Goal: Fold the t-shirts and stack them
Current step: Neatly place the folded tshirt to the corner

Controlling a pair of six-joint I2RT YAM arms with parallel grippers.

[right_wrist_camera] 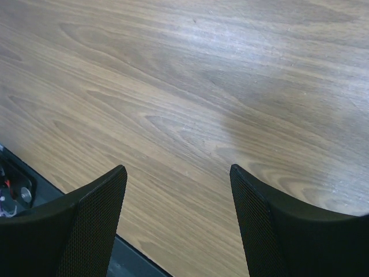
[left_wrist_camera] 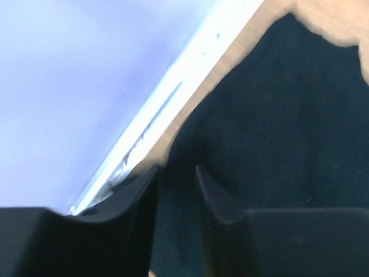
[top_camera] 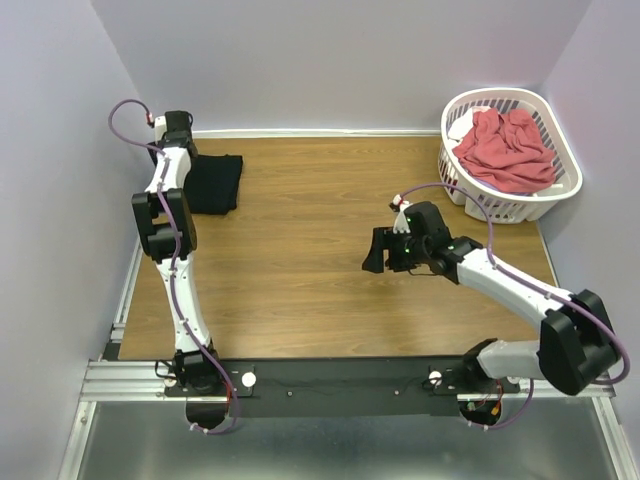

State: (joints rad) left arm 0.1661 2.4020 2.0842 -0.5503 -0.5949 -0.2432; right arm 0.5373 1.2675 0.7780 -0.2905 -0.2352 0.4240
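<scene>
A black t-shirt (top_camera: 216, 184) lies folded at the table's far left, next to the wall. My left gripper (top_camera: 183, 148) is down at its far-left edge. In the left wrist view the left gripper (left_wrist_camera: 176, 171) has its jaws a little apart, and the black t-shirt (left_wrist_camera: 288, 115) shows between and beyond them. A coral-red t-shirt (top_camera: 508, 150) lies crumpled in the white laundry basket (top_camera: 566, 186) at the far right. My right gripper (top_camera: 373, 256) hovers over the bare middle of the table, and in its wrist view the right gripper (right_wrist_camera: 177, 168) is open with nothing in it.
The wooden table (top_camera: 320, 260) is walled on the left, back and right. A white strip (left_wrist_camera: 173, 98) runs along the wall foot right beside the left fingers. A metal rail (top_camera: 340, 385) with both arm bases borders the near edge.
</scene>
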